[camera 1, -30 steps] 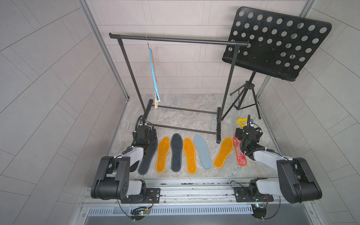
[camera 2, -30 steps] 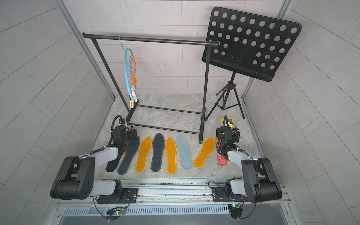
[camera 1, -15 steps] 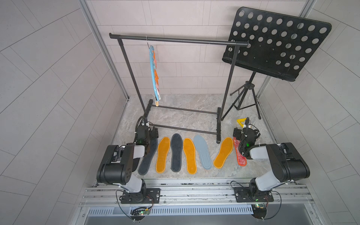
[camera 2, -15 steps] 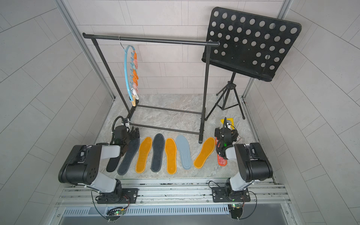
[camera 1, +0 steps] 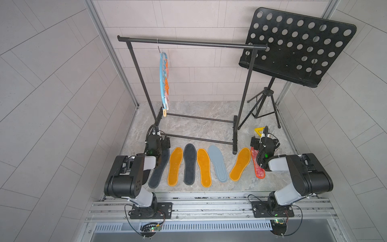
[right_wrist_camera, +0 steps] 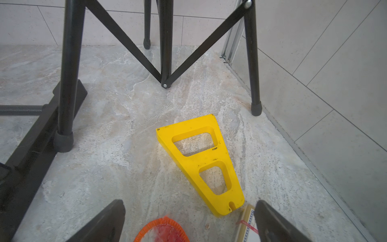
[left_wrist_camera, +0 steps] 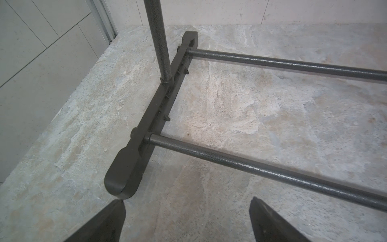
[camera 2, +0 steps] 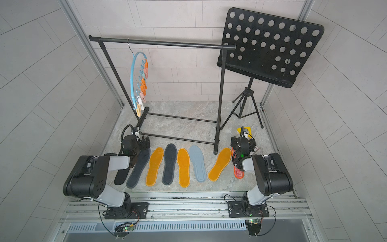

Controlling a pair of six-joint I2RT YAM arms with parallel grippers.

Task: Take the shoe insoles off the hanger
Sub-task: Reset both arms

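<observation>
– Shoe insoles (camera 1: pixel 189 165) – where are they?
– All flat on desk (camera 1: pixel 199 111), one row along front edge, toes twd rack (camera 1: pixel 188 43). Eight by my count: black one (camera 2: pixel 121 176) half under L arm, red mesh one (right_wrist_camera: pixel 162 230) by R arm.
– Hanger (camera 2: pixel 132 79)?
– On rack's top bar by its hook, turned nearly edge-on. Clips (camera 2: pixel 143 83) bare, nothing pinched. Job looks done, imo.
– Claws?
– Left claw (left_wrist_camera: pixel 187 209) spread wide, empty, low by rack foot. Right claw (right_wrist_camera: pixel 189 207) same: wide, empty, over mesh toe, yellow wedge (right_wrist_camera: pixel 201 159) just ahead. Arms folded low, prob parked, since nothing's left to unclip.
– Look of them?
– Thin, foot-shaped. Three orange-yellow w/ edged rim, two dark grey & felt-like, one pale grey-blue, smooth. Third orange lies tilted, between the pale one & the red mesh.
</observation>
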